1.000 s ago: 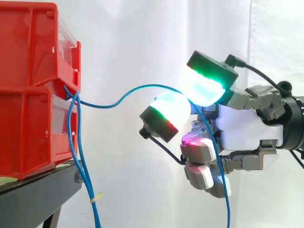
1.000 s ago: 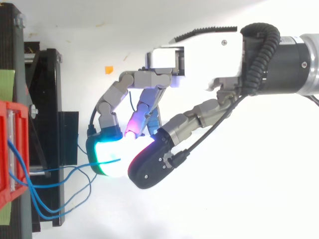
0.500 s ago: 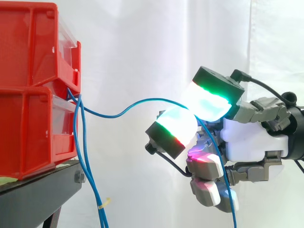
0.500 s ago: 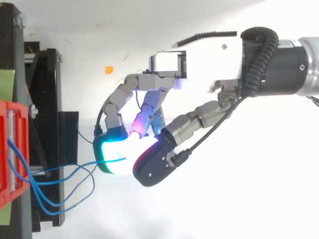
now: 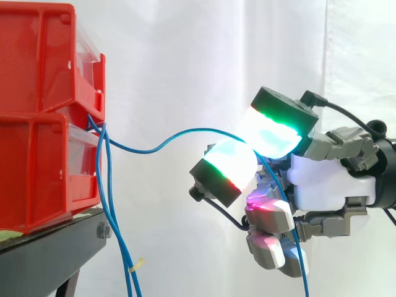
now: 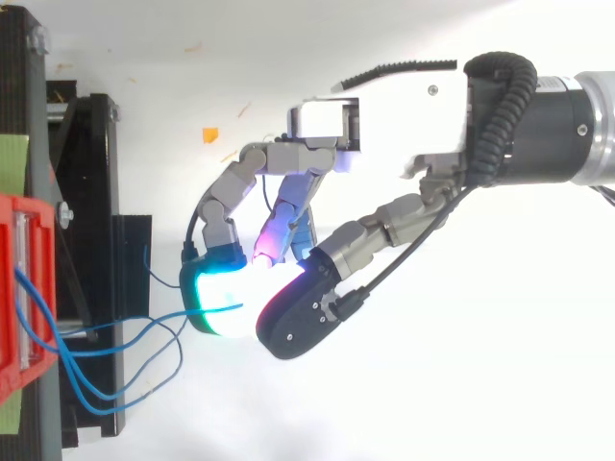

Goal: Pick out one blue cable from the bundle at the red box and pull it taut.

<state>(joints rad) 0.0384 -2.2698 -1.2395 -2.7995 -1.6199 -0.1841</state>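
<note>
Two stacked red boxes stand at the left on a black stand; in the top view the red box is at the left edge. Several blue cables come out between the boxes and hang down past the stand. One blue cable arcs right from the boxes to my hand, passes between the glowing green-white pads and drops below the palm. It still sags. In the top view that cable runs to the pads, where my hand is shut on it.
A white curtain fills the background. A small orange scrap lies on the white floor beside the stand. A pale tie marks one hanging cable low down.
Over the past second the hand shifted slightly right, away from the boxes, drawing the pinched cable along. Over the last half second almost nothing moved.
</note>
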